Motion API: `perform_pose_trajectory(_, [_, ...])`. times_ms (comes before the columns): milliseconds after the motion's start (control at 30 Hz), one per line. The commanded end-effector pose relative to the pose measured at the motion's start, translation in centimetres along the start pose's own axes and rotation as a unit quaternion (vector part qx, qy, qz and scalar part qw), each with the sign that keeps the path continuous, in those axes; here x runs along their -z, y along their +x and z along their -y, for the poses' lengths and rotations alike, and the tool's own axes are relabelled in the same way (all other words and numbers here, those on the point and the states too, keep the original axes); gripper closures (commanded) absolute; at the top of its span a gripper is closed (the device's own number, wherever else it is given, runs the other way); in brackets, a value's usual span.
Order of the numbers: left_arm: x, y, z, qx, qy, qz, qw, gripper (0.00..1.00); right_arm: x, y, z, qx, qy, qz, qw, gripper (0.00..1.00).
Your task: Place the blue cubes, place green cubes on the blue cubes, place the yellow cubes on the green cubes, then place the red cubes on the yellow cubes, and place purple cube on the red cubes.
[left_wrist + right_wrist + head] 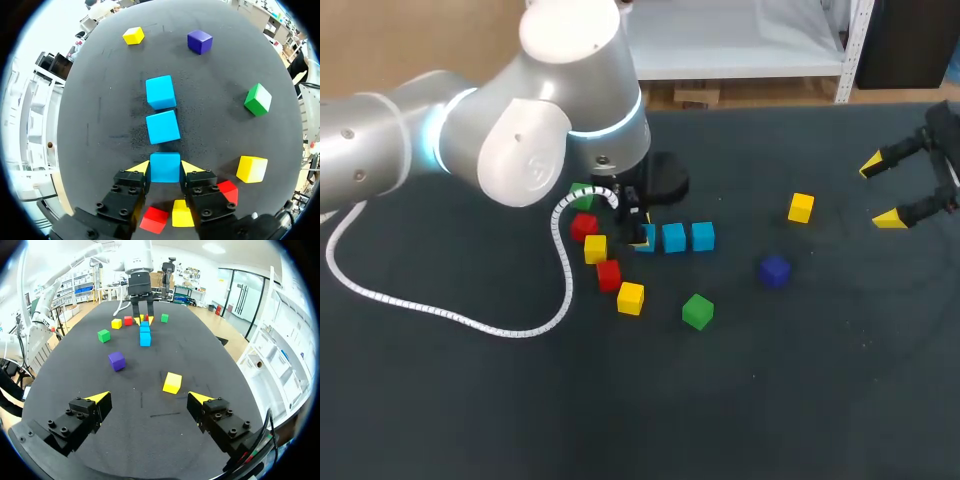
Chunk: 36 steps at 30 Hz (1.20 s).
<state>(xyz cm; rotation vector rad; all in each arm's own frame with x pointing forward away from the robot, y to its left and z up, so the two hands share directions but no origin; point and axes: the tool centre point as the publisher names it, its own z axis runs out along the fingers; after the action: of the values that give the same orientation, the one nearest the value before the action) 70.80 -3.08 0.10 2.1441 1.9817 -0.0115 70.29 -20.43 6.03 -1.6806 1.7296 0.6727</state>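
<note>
The left gripper [165,169], pinching the end blue cube [165,164], should seat it flat beside the middle blue cube [162,127] before releasing (the right gripper [148,397] waits, jaws spread).

1 table [800,400] (dark, matte top) fills the view.

A dark, perhaps felt-covered table [820,400] fills the view.
</note>
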Motion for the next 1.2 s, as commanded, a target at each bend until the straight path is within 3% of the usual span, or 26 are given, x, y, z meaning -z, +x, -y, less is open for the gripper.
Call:
perform_pose_trajectory(33, [-0.2, -0.1, -0.3, 0.000, 0.002, -0.002, 1.000, 0.90, 0.0, 0.0, -0.1, 0.000, 0.001, 0.000, 1.000, 0.00])
perform_pose_trajectory(433, [-0.2, -0.2, -0.3, 0.001, 0.005, -0.006, 1.000, 0.58, 0.0, 0.0, -0.1, 0.000, 0.001, 0.000, 1.000, 0.00])
perform_pose_trajectory(767, [-0.3, -0.3, -0.3, 0.002, 0.006, -0.010, 1.000, 0.44, 0.0, 0.0, -0.1, 0.000, 0.001, 0.000, 1.000, 0.00])
perform_pose_trajectory(833, [-0.2, -0.3, -0.3, 0.004, 0.007, -0.011, 1.000, 0.31, 0.0, 0.0, -0.1, 0.000, 0.001, 0.000, 1.000, 0.00])
perform_pose_trajectory(933, [0.2, -0.2, -0.4, 0.007, 0.007, -0.010, 1.000, 0.01, 0.0, 0.0, -0.1, 0.000, 0.001, 0.000, 1.000, 0.00])
perform_pose_trajectory(1200, [3.3, 1.3, 0.5, 0.021, 0.014, 0.039, 0.999, 0.00, 0.0, 0.0, -0.1, 0.000, 0.001, 0.000, 1.000, 0.00])
